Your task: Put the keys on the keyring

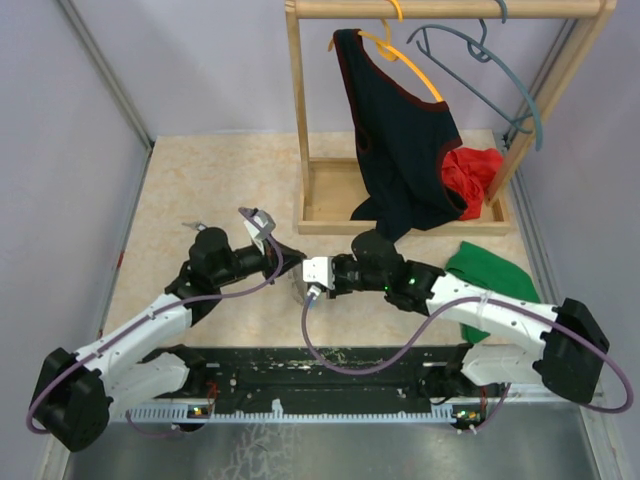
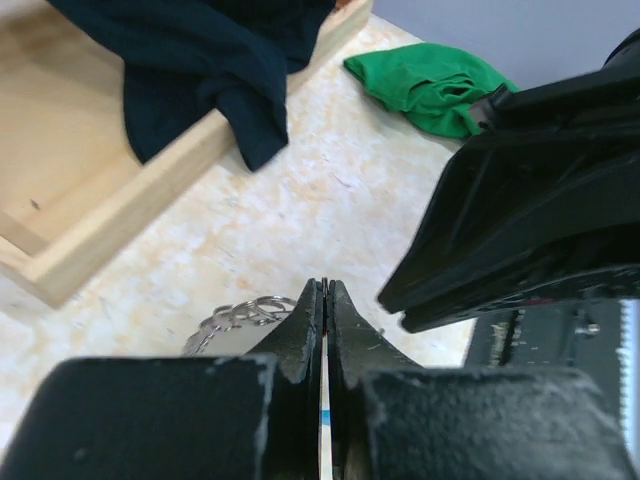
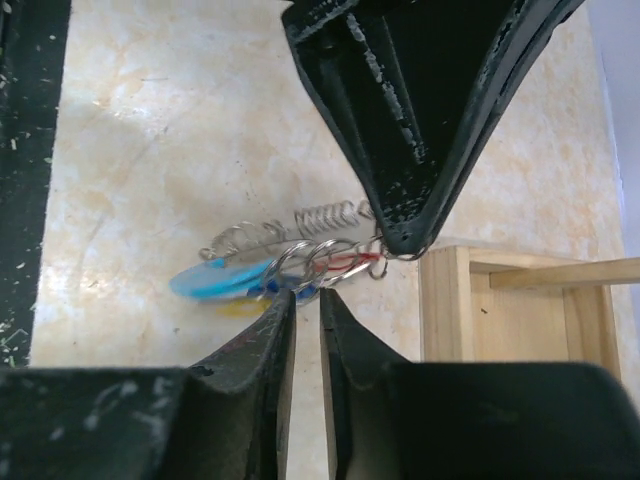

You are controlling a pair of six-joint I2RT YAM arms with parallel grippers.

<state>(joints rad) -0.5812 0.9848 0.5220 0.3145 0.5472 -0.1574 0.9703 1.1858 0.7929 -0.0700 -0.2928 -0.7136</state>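
Right wrist view first: the keyring (image 3: 320, 215) sits mid-frame over the pale table (image 3: 150, 150). Its long axis runs nearly left to right, tilting up a touch toward the right. The light-blue section (image 3: 212, 278) points to the left of the frame. The grey coil runs toward the right, ending in a bunch of small rings (image 3: 322, 260).

The left gripper (image 3: 400, 240) comes down from the top of the frame, its 2 fingers pressed tight together. Its tip is touching the right end of that bunch, but whether it pinches the wire I cannot tell.

The right gripper (image 3: 305, 300) rises from the bottom edge with its jaws a narrow slot apart and nothing between them. Its fingertips are just below the small rings. Blue and yellow scraps peek out beside the fingertip on the left; too small to call them keys.

On the left wrist view, the coil (image 2: 240, 312) shows just left of the closed fingers (image 2: 300, 330). The wooden base (image 2: 120, 220) and a green cloth (image 2: 430, 85) lie beyond.
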